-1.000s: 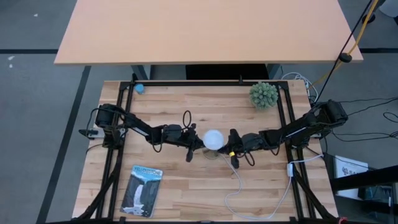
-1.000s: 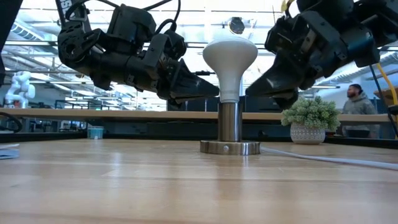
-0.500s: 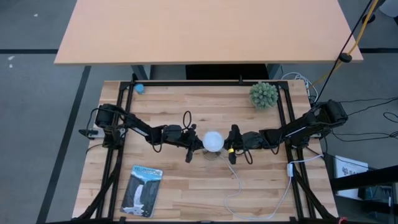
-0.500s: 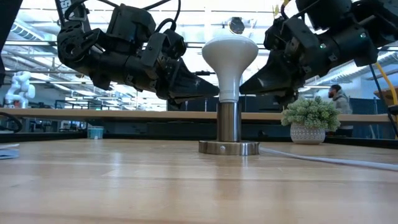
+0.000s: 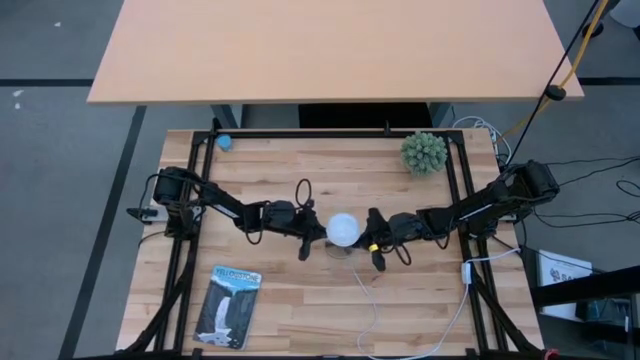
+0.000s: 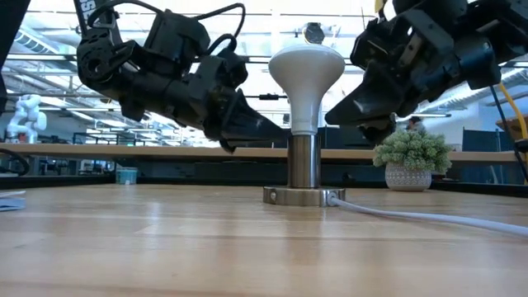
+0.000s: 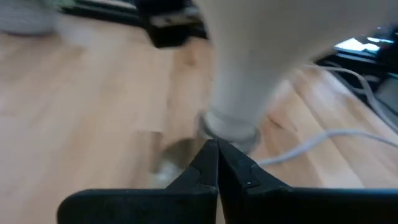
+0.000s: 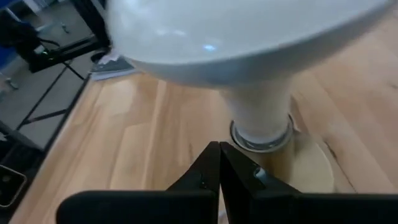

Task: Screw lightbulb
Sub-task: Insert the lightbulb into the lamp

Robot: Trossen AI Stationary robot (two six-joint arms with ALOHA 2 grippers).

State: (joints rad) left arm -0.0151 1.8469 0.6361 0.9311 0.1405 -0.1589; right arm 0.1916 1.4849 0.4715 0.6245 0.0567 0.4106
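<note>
The white frosted lightbulb stands upright, its screw end in the metal socket base at the table's middle. My left gripper is shut and comes in level from the table's left, its tip under the dome at the bottom of the bulb's neck. My right gripper is shut and comes in from the table's right, its tip beside the neck under the dome. In each wrist view the shut fingertips point at the neck's lower end. My left gripper's shut fingertips meet the lower end of the bulb's neck, just above the socket's metal column, coming level from the table's left. The bulb stays upright in the socket. My right gripper: I cannot tell whether its shut tip touches the neck.
The socket's white cord runs from the base toward the table's near right. A spiky green ball plant stands at the far right. A flat package lies at the near left, and a small blue object at the far left corner.
The socket base has turned about on the table with the bulb upright in it. Its cord now leaves the base on the near side and has swung along the table. My left gripper has tipped a little downward at the neck, and my right gripper has shifted slightly beside it.
</note>
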